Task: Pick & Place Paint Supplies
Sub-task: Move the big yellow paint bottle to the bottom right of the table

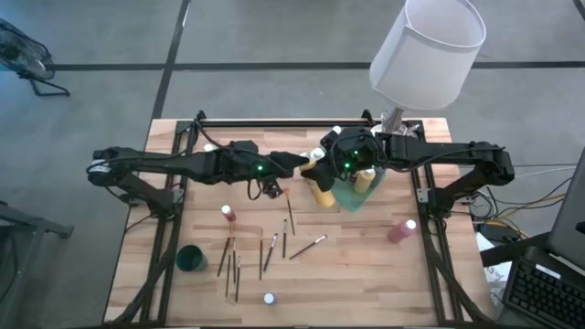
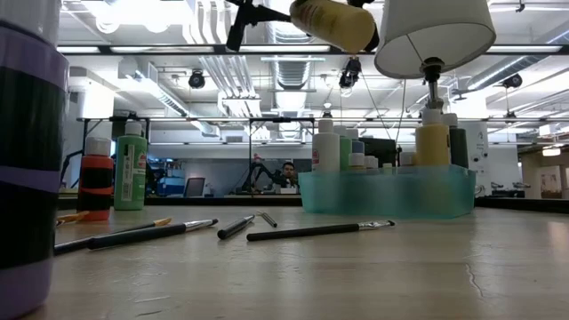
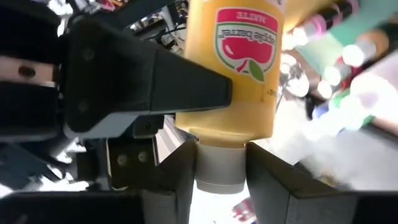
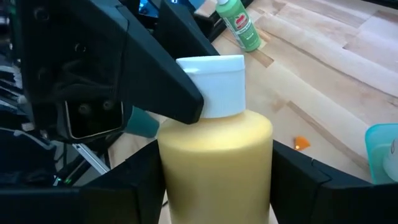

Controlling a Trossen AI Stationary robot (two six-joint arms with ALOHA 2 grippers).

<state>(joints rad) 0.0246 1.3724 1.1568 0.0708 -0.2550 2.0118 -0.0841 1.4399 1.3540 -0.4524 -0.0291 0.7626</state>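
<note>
A yellow paint bottle (image 1: 320,180) with a white cap hangs in mid-air between both grippers, just left of the translucent green tray (image 1: 355,197). The low view shows the yellow bottle (image 2: 333,22) high above the table, lying nearly level. My left gripper (image 3: 221,177) reaches in from the table's left, my right gripper (image 4: 214,180) from the right, and both are at the bottle. Several bottles stand in the tray (image 2: 387,191). Wooden-handled brushes (image 1: 274,251) lie flat on the table. A red bottle (image 1: 228,213), a pink bottle (image 1: 402,230) and a white-capped bottle (image 1: 269,298) stand apart. My left gripper pinches the bottle's white cap (image 3: 221,163) between its two fingers, one on each side, coming from the table's left. The bottle is lifted clear of the table. My right gripper has the bottle's yellow body (image 4: 214,149) below the cap between its two fingers (image 4: 298,177), coming from the table's right. The cap (image 4: 214,87) sticks out beyond the fingers toward the left gripper.
A white lamp shade (image 1: 425,50) stands over the far right of the table, close above the right arm. A dark green cup (image 1: 191,259) sits near the left edge. A green bottle (image 2: 131,169) and a red bottle (image 2: 95,182) stand at the left in the low view.
</note>
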